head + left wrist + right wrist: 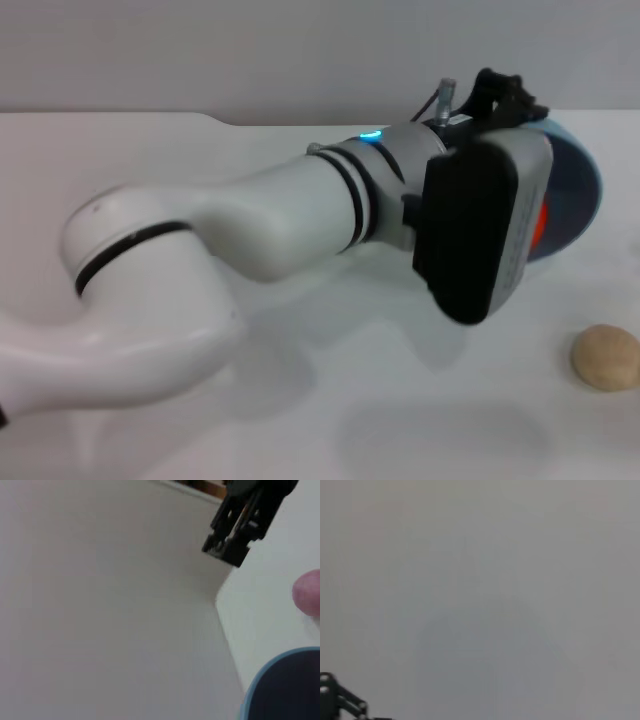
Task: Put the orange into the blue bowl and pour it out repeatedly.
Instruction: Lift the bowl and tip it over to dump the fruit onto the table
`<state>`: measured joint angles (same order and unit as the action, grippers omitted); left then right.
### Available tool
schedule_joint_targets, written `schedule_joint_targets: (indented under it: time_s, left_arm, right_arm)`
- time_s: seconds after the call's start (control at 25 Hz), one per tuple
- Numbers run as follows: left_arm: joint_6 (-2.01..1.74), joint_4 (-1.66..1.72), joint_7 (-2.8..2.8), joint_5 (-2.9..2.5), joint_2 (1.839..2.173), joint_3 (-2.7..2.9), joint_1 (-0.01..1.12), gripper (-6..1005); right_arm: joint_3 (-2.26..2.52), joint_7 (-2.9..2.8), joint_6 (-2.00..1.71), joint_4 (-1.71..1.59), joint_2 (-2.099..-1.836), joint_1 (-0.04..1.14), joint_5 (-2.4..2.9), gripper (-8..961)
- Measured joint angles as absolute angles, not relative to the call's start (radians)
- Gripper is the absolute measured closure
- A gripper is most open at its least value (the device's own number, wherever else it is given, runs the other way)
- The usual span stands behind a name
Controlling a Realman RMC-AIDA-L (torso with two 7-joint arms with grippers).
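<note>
My left arm reaches across the table to the far right. Its gripper (510, 100) holds the blue bowl (580, 195) by the rim, lifted and tipped on its side; the wrist hides the fingers. A red-orange sliver of the orange (540, 225) shows inside the tipped bowl, the rest hidden behind the wrist. The bowl's rim also shows in the left wrist view (272, 680). The right arm is out of the head view; a dark gripper (240, 525) farther off in the left wrist view is likely it.
A small beige ball (605, 357) lies on the white table (300, 400) at the near right, below the bowl; a pink one shows blurred in the left wrist view (309, 592). The table's far edge meets a grey wall.
</note>
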<state>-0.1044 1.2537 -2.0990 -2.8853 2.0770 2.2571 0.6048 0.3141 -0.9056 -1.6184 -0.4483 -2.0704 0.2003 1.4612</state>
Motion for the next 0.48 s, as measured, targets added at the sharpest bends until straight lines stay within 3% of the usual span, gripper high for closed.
schedule_joint_targets:
  time_s: [0.48]
  left_arm:
    - [0.219,1.190,-1.830,-2.885,2.077,2.317,0.478,1001]
  right_arm:
    - [0.270,-0.905,-1.617,-0.445,-2.069,0.198,1.421,281]
